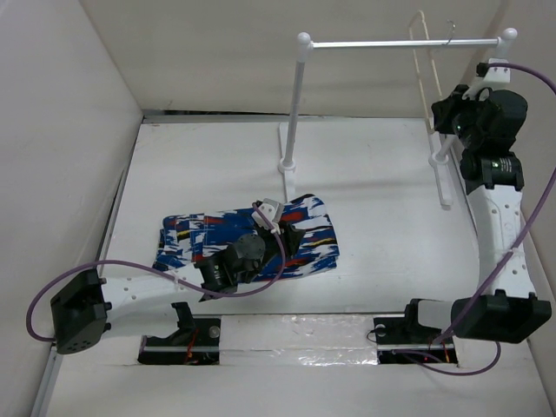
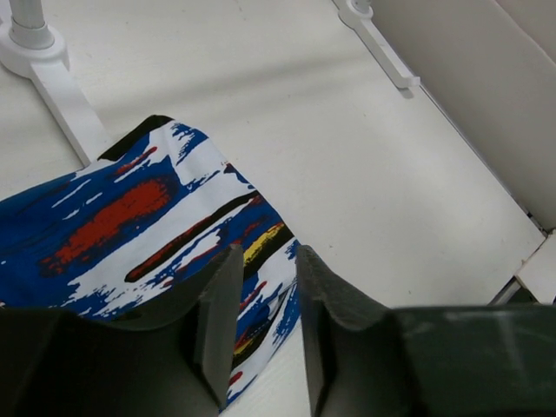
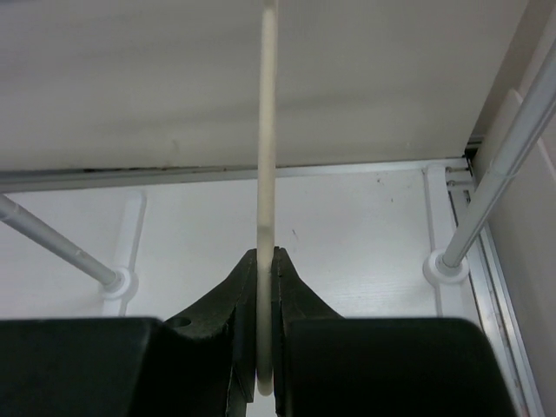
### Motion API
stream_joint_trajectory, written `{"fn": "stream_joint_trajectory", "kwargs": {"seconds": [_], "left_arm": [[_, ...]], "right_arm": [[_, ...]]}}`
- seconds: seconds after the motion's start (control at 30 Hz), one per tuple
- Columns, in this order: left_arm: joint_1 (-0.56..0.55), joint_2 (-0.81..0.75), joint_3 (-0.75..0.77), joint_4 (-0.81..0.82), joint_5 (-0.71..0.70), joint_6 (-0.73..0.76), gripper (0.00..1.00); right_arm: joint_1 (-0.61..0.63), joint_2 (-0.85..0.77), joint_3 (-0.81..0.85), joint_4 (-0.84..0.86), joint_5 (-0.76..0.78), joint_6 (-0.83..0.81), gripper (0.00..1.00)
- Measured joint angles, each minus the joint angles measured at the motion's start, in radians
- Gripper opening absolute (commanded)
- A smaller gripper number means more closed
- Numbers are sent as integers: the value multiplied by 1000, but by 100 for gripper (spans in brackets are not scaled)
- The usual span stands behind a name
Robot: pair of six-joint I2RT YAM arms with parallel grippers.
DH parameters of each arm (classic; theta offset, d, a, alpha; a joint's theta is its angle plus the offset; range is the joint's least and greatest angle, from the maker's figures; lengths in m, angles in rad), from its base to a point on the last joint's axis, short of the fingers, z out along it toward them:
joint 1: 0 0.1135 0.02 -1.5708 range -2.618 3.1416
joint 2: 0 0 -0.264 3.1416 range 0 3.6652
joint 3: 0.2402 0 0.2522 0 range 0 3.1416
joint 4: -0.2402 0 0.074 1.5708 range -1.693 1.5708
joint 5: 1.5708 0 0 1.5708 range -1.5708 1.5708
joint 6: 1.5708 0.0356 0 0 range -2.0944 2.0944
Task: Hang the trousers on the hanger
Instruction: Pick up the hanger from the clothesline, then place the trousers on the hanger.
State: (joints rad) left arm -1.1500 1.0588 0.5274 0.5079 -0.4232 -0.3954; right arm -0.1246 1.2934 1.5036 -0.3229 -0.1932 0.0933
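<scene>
The left arm reaches in low from the near left edge of the table (image 1: 382,217). The trousers (image 1: 195,239) lie flat, folded into a rough rectangle in the middle of the table, just in front of the foot of the stand's (image 1: 295,104) left post.

The left claw (image 1: 294,239) is over the right half of the trousers, pointing toward the far right. In the left wrist view its fingers (image 2: 221,304) stand apart with a narrow gap, and the printed cloth (image 2: 113,217) lies spread under and ahead of them. Nothing is pinched between them. The cloth's right edge runs just under the right finger, with bare table beyond. The foot of the stand (image 2: 52,78) shows at the top left of that view.

Further right, the rail (image 1: 400,42) spans the two posts at the back. The hanger (image 1: 423,78) hangs from it by its hook near the right post, seen edge-on and well apart from the trousers.

The right arm stands up along the right side. The right claw (image 1: 441,117) is at the hanger's lower part. In the right wrist view the claw (image 3: 267,261) is clamped on the thin cream bar (image 3: 268,130), which rises straight up from between the pads. The two posts (image 3: 495,191) show behind it on either side.
</scene>
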Motion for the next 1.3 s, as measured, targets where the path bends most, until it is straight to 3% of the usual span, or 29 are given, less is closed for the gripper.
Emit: {"fn": "stream_joint_trajectory", "kwargs": {"seconds": [0.13, 0.33, 0.63, 1.0, 1.3], "left_arm": [[0, 27, 0, 10, 8, -5, 38], [0, 51, 18, -3, 41, -13, 43], [0, 93, 200, -22, 132, -55, 45], [0, 455, 415, 34, 187, -171, 45], [19, 706, 598, 33, 185, -244, 45]], "right_arm": [[8, -78, -55, 36, 2, 12, 0], [16, -215, -293, 105, 5, 35, 0], [55, -333, -541, 141, 18, 44, 0], [350, -536, -1013, 226, 118, 138, 0], [474, -607, -1067, 254, 180, 184, 0]]}}
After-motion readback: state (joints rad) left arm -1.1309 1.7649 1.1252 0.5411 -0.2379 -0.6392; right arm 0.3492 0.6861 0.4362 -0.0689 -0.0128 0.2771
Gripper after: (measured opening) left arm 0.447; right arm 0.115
